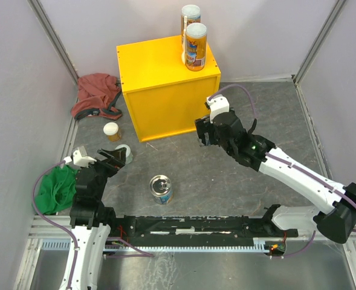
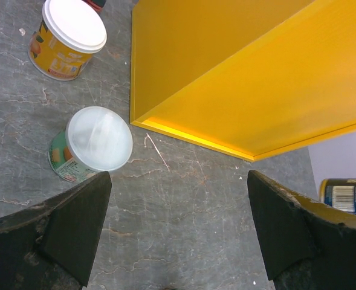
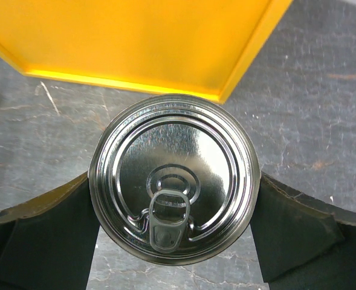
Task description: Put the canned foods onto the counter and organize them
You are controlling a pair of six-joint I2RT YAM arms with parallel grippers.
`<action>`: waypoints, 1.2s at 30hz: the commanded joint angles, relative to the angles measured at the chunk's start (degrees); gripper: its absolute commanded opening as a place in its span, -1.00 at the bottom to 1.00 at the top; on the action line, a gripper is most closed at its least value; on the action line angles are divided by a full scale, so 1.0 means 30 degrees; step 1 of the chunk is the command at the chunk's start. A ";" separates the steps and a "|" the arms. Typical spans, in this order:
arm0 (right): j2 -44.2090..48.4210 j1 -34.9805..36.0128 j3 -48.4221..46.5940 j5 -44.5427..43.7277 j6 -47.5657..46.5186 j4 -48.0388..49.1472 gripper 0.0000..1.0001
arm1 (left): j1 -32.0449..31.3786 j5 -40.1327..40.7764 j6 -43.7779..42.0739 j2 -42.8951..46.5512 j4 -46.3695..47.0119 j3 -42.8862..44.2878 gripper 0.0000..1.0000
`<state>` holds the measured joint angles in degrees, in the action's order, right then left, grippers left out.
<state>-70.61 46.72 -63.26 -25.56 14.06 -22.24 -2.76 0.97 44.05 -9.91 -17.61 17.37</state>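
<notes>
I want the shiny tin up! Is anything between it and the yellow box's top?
Nothing visible. The right gripper holds the shiny tin beside the yellow box; two orange cans stand only at its far corner.

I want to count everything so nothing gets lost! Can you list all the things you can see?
yellow box: one, yellow, back of the grey table
tall cans: two, orange, white lids, box top's back right corner
short cans: two, white lids, table, left of box
loose tin: one, silver top, blue label, table, before box
held tin: one, silver top, in right gripper
red cloth: one, red, far left
green cloth: one, green, near left
left gripper: one, black, open, empty
right gripper: one, black, closed on held tin
</notes>
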 commanded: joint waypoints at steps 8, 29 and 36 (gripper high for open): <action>-0.1031 0.1415 -0.7499 0.0683 -0.1956 0.1311 -0.43 | -0.0035 0.0349 -0.0710 0.0595 0.0244 0.0159 0.99; -0.7291 0.2341 -1.8970 0.1434 -0.3854 -0.0299 -0.47 | -0.0033 0.0382 -0.0724 0.0960 0.0294 0.0038 0.99; -0.9024 0.2336 -2.1984 0.1346 -0.4266 -0.0526 -0.49 | -0.0045 0.0182 -0.0801 0.0730 0.0397 0.0041 0.99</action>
<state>-98.52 53.54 -120.68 -20.62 3.09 -33.63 -2.76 1.45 44.05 -7.64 -17.69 17.37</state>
